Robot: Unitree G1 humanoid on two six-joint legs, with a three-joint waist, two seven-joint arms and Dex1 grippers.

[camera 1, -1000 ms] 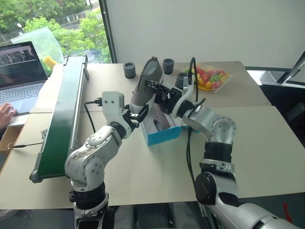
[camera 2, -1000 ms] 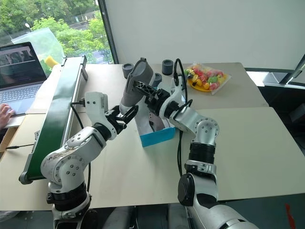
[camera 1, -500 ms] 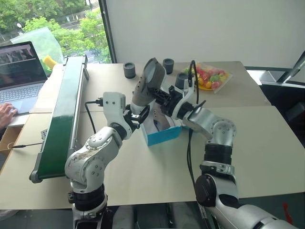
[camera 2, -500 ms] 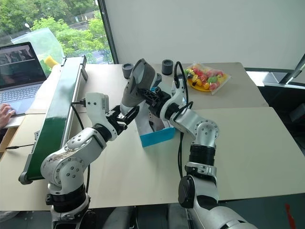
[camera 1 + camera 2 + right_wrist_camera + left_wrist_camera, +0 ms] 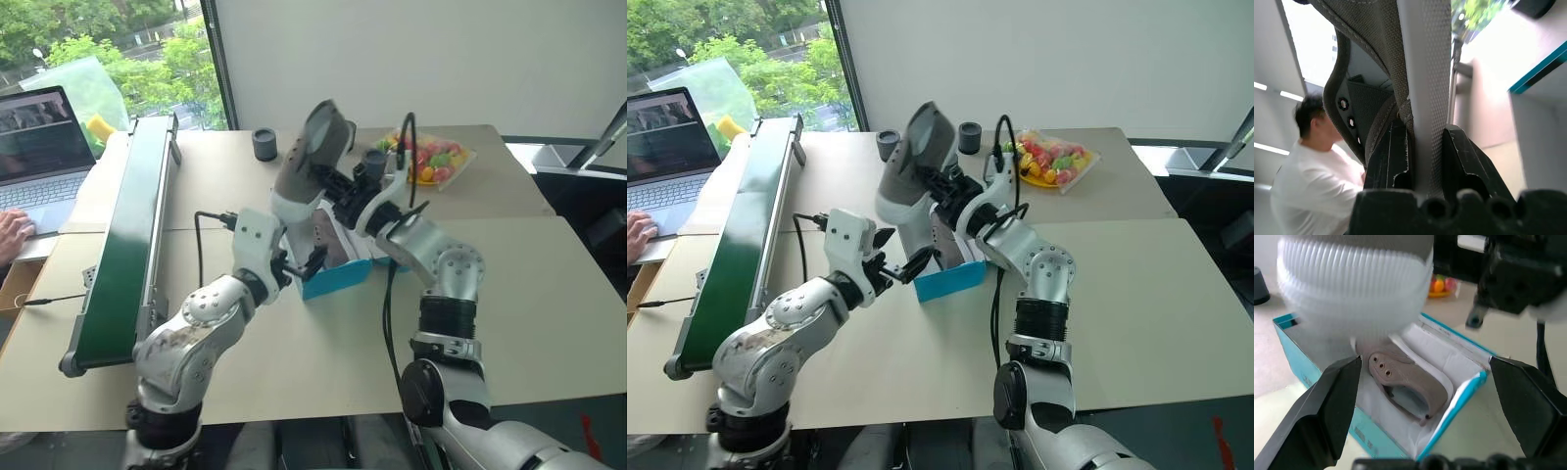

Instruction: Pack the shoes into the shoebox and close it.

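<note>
Left claw [image 5: 299,266] just released, fingers now wide, dropped back beside shoebox [image 5: 338,277]. Right claw [image 5: 338,191] clamped on second shoe [image 5: 309,157], raised above box; first shoe [image 5: 1405,384] inside. Handover done; lowering next.

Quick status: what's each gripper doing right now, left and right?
Left gripper: jaws open, holding nothing, facing the shoebox.
Right gripper: jaws shut on the raised shoe.

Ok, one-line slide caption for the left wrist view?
Open left gripper facing the turquoise-blue cardboard shoebox, one grey fabric slip-on shoe inside, the second shoe's pale ribbed sole above.
</note>
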